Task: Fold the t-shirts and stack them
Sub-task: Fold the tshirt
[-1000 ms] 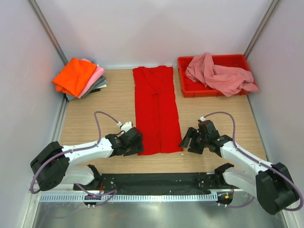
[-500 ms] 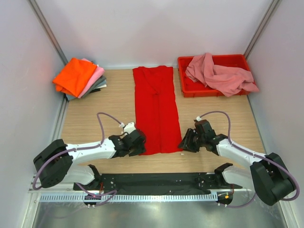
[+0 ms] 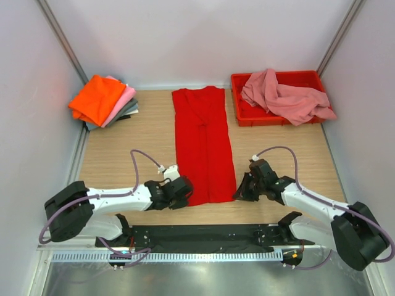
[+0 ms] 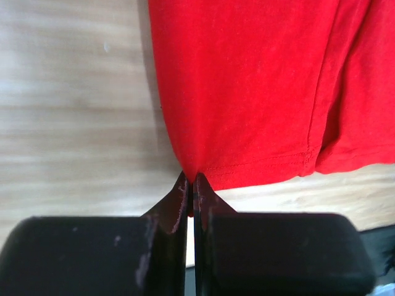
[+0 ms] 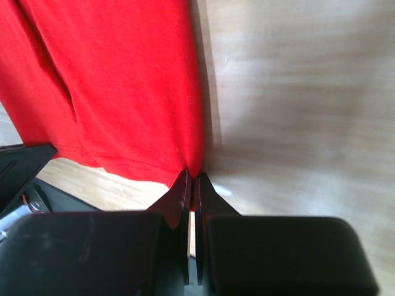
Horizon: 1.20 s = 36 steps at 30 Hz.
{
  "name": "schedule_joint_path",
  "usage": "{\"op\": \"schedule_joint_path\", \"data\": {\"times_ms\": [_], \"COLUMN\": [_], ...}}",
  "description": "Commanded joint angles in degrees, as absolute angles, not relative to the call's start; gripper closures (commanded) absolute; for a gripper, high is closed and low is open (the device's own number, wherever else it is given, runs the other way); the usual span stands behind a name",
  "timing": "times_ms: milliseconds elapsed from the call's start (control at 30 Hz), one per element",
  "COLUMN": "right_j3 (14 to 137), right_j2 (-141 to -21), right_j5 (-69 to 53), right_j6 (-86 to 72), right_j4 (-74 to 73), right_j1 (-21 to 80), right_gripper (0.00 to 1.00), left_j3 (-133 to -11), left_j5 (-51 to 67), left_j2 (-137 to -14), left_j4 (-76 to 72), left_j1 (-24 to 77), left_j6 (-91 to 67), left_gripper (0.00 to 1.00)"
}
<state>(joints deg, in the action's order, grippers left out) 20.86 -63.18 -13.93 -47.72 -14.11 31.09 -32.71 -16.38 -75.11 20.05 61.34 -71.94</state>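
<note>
The red t-shirt lies flat in the middle of the counter, narrowed into a long strip. Its long axis runs straight away from the arms, collar end far and hem end near. The left tool is clenched on the near left corner of the hem; the left wrist view shows its jaws pressed together with the cloth pinched between them. The right tool is clenched likewise on the near right corner. Each arm thus holds its own side, and the rest of the shirt stretches directly ahead of both tools. The next move is probably a brief adjustment of the hem, both tools then letting go with the strip still at full length. The stack of orange, light pink and grey shirts sits at the far left, and a dusty pink t-shirt lies crumpled in the tray at the far right
</note>
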Motion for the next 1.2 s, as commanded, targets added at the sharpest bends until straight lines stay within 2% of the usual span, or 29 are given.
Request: {"op": "schedule_joint_path", "data": {"times_ms": [0, 167, 300, 433, 533, 767, 1167], "right_j3": [21.71, 22.67, 27.76, 36.98, 45.33, 63.25, 75.23], "right_j2": [-57.50, -46.08, -44.99, -52.28, -59.31, -74.87, -92.00], "right_j5": [-9.85, -6.94, -6.33, -5.98, -3.09, -0.44, -5.10], "right_j6": [-50.18, -55.10, -55.38, -51.51, -47.83, -39.66, -32.17], "right_j4": [-20.99, -29.35, -32.43, -35.24, -37.60, -40.25, -38.23], "right_j1": [33.39, 37.96, 38.06, 38.06, 38.06, 33.93, 25.58], "right_gripper": [0.99, 0.99, 0.99, 0.99, 0.99, 0.99, 0.99], "left_j3": [-33.84, -36.21, -39.89, -48.76, -55.27, -63.80, -78.13], "left_j5": [-18.19, -19.51, -20.03, -22.15, -21.27, -13.36, -7.21], "left_j2": [-73.22, -67.68, -63.47, -61.96, -63.10, -72.65, -93.07], "left_j4": [29.43, 37.60, 43.67, 52.97, 56.06, 53.01, 50.45], "left_j1": [65.03, 71.09, 71.54, 69.18, 63.30, 45.54, 35.95], "left_j6": [-74.87, -79.01, -78.49, -72.28, -67.25, -51.44, -42.80], "left_gripper": [1.00, 1.00, 1.00, 1.00, 1.00, 1.00, 1.00]}}
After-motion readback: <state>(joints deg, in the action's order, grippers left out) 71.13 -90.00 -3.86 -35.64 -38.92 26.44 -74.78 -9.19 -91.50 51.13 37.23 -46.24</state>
